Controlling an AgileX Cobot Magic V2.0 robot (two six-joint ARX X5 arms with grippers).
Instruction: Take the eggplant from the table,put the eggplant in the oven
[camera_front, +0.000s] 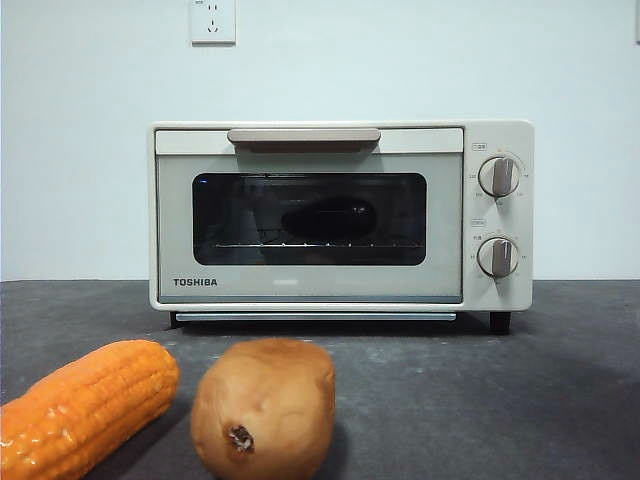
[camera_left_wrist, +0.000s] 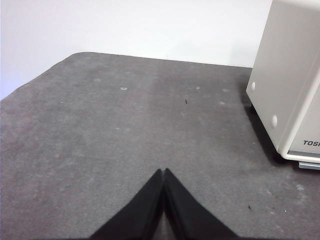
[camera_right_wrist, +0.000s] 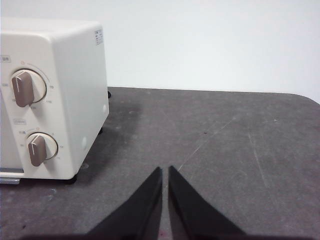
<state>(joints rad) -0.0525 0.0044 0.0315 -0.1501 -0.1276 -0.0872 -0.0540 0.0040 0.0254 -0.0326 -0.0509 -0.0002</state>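
The cream oven (camera_front: 340, 215) stands at the back of the dark grey table (camera_front: 480, 400) with its door closed. Through the dark window a dark oval shape, the eggplant (camera_front: 328, 217), lies on the wire rack. My left gripper (camera_left_wrist: 163, 172) hovers shut and empty over bare table beside the oven's left side (camera_left_wrist: 292, 85). On the other flank, my right gripper (camera_right_wrist: 165, 171) is shut and empty near the oven's knob side (camera_right_wrist: 55, 100). Neither gripper shows in the front view.
An orange corn cob (camera_front: 85, 405) lies at the near left and a tan-brown potato (camera_front: 263, 408) next to it, both in front of the oven. A wall socket (camera_front: 212, 20) sits above.
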